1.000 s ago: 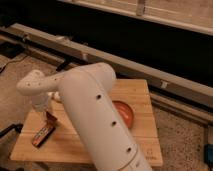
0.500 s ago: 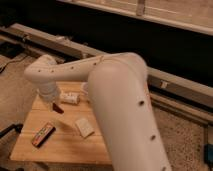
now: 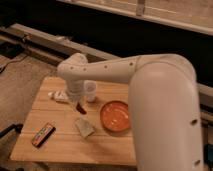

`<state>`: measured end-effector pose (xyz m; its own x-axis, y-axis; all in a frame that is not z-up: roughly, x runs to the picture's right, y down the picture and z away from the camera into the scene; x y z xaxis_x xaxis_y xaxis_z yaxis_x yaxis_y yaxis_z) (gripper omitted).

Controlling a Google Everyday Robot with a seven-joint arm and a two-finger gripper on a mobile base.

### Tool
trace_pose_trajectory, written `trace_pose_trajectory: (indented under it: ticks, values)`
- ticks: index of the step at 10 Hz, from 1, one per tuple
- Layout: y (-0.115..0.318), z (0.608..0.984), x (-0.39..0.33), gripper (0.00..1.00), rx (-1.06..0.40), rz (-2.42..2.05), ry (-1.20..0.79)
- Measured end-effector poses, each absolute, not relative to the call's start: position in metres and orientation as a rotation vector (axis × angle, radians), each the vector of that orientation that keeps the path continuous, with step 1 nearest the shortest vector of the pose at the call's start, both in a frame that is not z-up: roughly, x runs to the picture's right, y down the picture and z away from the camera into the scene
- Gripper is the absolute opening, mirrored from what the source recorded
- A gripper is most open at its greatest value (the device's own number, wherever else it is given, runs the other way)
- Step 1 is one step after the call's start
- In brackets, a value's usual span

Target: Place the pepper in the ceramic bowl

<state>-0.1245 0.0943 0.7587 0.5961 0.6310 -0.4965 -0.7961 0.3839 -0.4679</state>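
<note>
Tool [image 3: 76, 100] now farther right, pepper [image 3: 80, 108] at tip, cup [image 3: 90, 91] beside, ceramic bowl [image 3: 116, 117] near

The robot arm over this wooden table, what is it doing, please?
The arm reaches over the wooden table, and its gripper hangs beside the white cup. The red pepper is right at the gripper's tip; it is gripped. The orange ceramic bowl stands nearby, with no pepper in it yet.
</note>
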Motion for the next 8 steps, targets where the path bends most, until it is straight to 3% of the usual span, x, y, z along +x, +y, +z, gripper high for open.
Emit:
trace_pose_trajectory:
  ticks: [5,6,8]
  values:
    - [0.110,0.798,-0.007,0.01,-0.769,1.234,0.396]
    - [0.112,0.801,0.004,0.05,-0.772,1.275,0.403]
    - [0.115,0.805,0.035,0.26,-0.762,1.369,0.423]
